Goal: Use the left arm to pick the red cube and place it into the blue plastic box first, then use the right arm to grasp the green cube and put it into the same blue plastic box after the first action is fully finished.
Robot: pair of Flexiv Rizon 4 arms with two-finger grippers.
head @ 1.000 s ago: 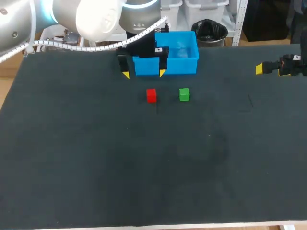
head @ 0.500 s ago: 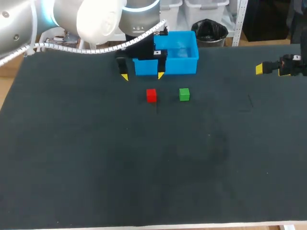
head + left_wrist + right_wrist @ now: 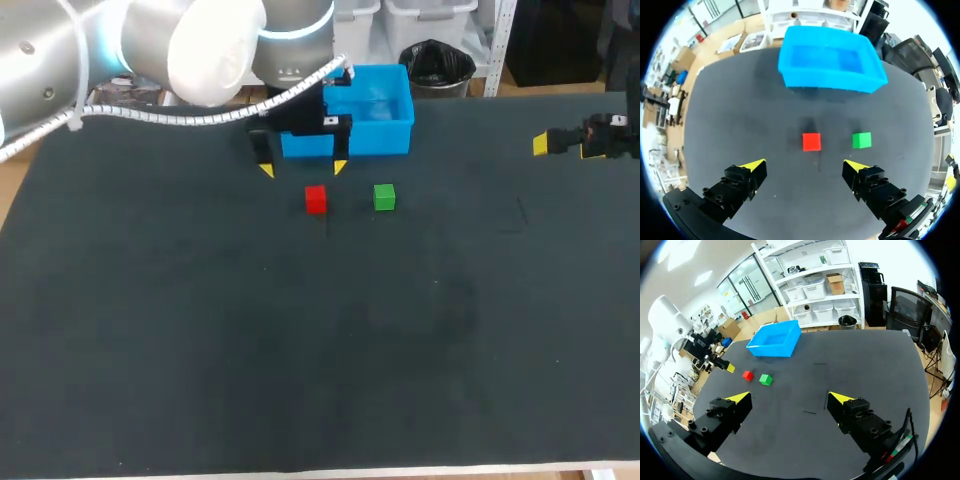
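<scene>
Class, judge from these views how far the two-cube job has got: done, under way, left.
Done: nothing; the blue plastic box is empty, and the red cube and green cube sit on the table. Under way: the open left tool hovers near the red cube, not touching it. Left: both picks and placements; the right tool is open, far aside.

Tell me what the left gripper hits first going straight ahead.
Probably the red cube, lying ahead, roughly centred before the open left gripper; depth is unclear, so bare table might come first.
</scene>
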